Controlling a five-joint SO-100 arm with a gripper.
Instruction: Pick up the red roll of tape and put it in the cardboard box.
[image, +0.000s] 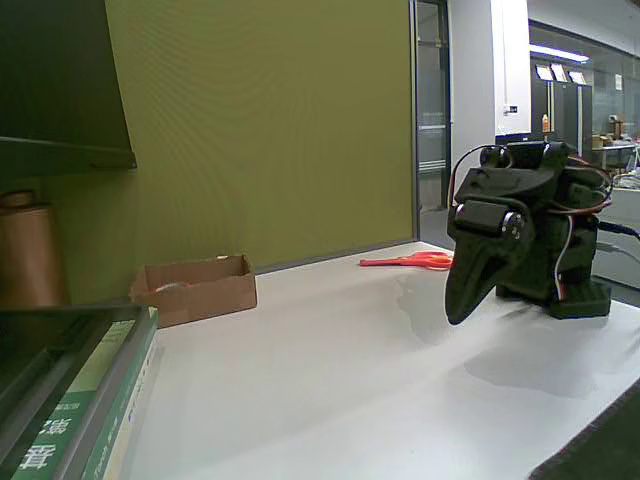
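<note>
Start at the left edge of the fixed view, the far side from the jaws. There you have a dark shelf (60, 150) overhead, a brown paper roll (28, 255) standing upright beneath it, and books (95, 410) lying flat in the lower corner with green spines toward you.

Moving toward the jaws, the cardboard box (197, 288) sits on the white table (330, 380) against the green wall (260, 130), well apart from the gripper and to its left. A pale curved edge shows just over the box's front wall near its left end; you cannot tell what it is. The red roll of tape does not show plainly anywhere in this view, so you cannot place it.

Between box and jaws the tabletop is bare white. Closer to the jaws, just behind them and slightly left, the red-orange scissors (410, 261) lie flat near the table's far edge.

Then the gripper (462, 312) itself: the dark arm is folded low over its base (575, 295), the fingers pointing down and slightly left, their tip just above the table with a shadow beneath. The fingers look drawn together into one point with nothing between them. Red and white wires (585, 200) loop over the arm's back.
</note>
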